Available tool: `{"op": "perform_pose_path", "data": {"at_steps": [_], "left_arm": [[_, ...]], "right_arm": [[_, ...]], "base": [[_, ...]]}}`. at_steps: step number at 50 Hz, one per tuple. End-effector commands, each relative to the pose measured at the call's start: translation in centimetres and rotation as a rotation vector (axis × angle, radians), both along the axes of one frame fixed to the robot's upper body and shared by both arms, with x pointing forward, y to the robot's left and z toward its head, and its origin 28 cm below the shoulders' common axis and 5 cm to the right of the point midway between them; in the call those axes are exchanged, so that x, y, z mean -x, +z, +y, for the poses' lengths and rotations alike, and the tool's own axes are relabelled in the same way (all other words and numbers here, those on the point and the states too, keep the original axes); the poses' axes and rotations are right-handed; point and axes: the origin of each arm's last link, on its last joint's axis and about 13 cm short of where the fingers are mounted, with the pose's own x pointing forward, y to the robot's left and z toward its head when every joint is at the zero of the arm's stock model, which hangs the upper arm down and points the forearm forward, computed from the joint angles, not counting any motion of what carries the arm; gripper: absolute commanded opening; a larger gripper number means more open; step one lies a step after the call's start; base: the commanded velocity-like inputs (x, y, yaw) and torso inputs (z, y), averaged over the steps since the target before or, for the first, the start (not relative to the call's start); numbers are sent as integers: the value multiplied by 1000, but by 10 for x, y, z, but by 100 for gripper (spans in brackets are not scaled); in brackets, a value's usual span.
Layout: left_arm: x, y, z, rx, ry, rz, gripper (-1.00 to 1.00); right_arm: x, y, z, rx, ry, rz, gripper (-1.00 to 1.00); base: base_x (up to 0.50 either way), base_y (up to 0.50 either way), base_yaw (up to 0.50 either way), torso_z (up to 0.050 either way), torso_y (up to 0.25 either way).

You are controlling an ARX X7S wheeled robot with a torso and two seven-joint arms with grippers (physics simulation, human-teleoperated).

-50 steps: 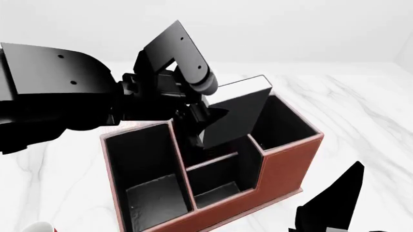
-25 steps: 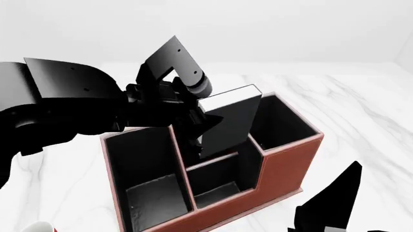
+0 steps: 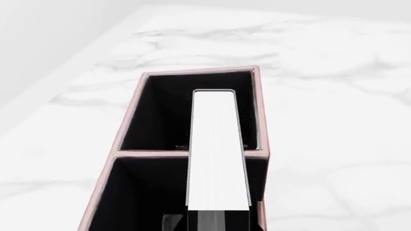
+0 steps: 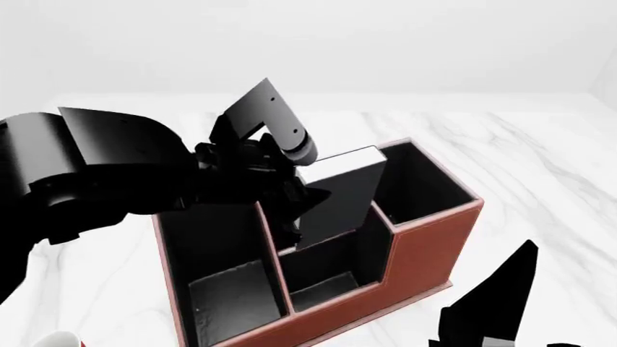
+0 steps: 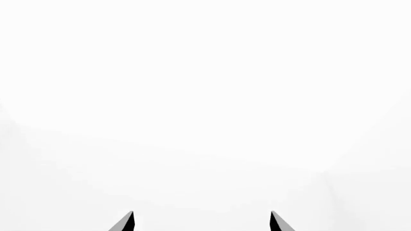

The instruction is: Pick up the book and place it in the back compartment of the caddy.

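The black book [image 4: 339,196] with white page edges is held tilted by my left gripper [image 4: 292,196], which is shut on it. Its lower end is down inside the reddish-brown caddy [image 4: 424,249], behind the low middle front cell. In the left wrist view the white page edges [image 3: 217,149] run along above the caddy's pink rim [image 3: 192,72], over a divider between two black cells, with the gripper [image 3: 217,222] clamped at the near end. My right gripper [image 4: 487,307] is low at the right, off the caddy. In the right wrist view it [image 5: 201,222] is open and empty.
The caddy stands on a white marble table [image 4: 540,159]. A sliver of the red-and-white mug [image 4: 53,340] shows at the bottom left corner. My left arm [image 4: 97,173] covers the caddy's back left.
My left gripper has moved down with the book. The book has sunk deeper into the caddy and stands a little more upright. The right arm has barely moved.
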Motion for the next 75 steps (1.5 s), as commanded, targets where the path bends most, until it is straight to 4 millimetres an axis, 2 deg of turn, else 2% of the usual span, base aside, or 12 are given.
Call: {"op": "perform_pose_path", "data": {"at_steps": [1, 55, 75], "left_arm": [[-2, 6, -4, 36, -24, -31, -100], [-4, -22, -9, 27, -50, 7, -100], [-11, -38, -10, 25, -35, 35, -100]], "right_arm": [[-1, 1, -1, 20, -17, -9, 100], [0, 0, -1, 22, -16, -6, 100], [-1, 0, -1, 20, -16, -5, 100]], "base": [[0, 0, 0, 0, 0], [0, 0, 0, 0, 1], [0, 0, 0, 1, 2]]}}
